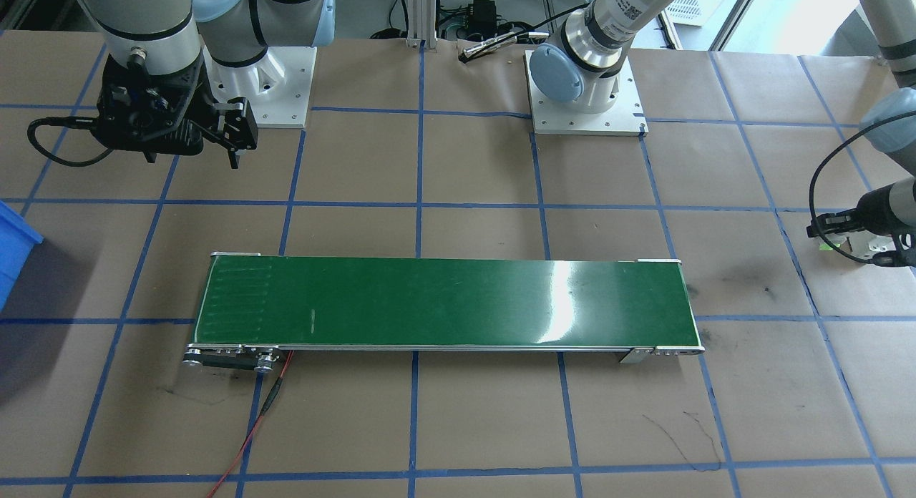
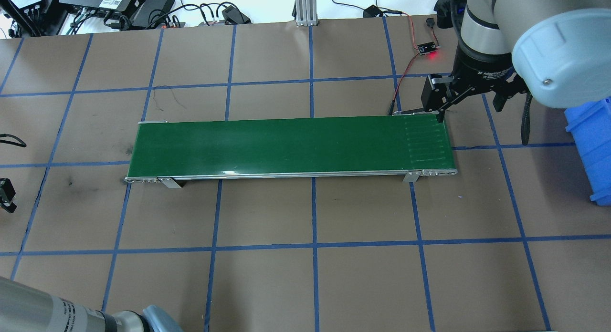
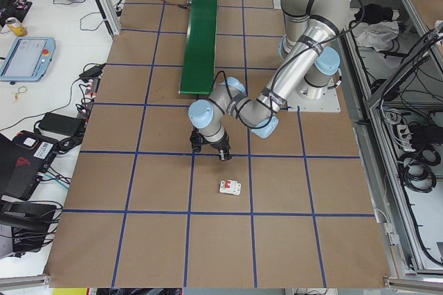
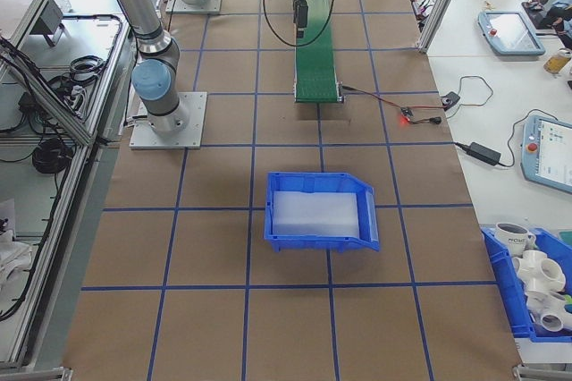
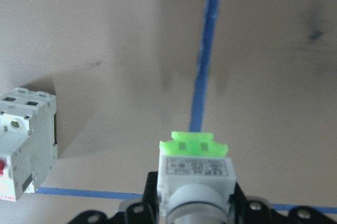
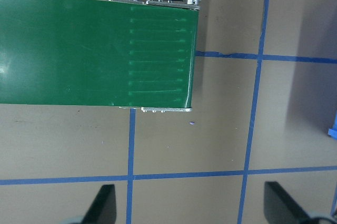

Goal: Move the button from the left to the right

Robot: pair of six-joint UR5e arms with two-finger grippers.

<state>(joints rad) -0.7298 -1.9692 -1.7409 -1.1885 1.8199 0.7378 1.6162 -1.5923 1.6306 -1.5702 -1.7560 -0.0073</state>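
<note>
The button (image 5: 196, 174) is a white-grey block with lime-green trim. In the left wrist view it sits low in the middle, with my left gripper (image 1: 821, 232) shut on it. They are low over the brown table, beyond the green conveyor belt's (image 2: 286, 146) left end. The button does not touch the table. My right gripper (image 2: 468, 110) hangs open above the belt's right end, and its fingers (image 6: 102, 205) stand wide apart with nothing between them.
A white circuit breaker (image 5: 23, 140) with a red lever lies on the table beside the left gripper, also seen at the breaker (image 3: 230, 187). A blue bin (image 4: 322, 211) stands past the belt's right end. A red wire (image 1: 250, 433) leads off the belt's motor end.
</note>
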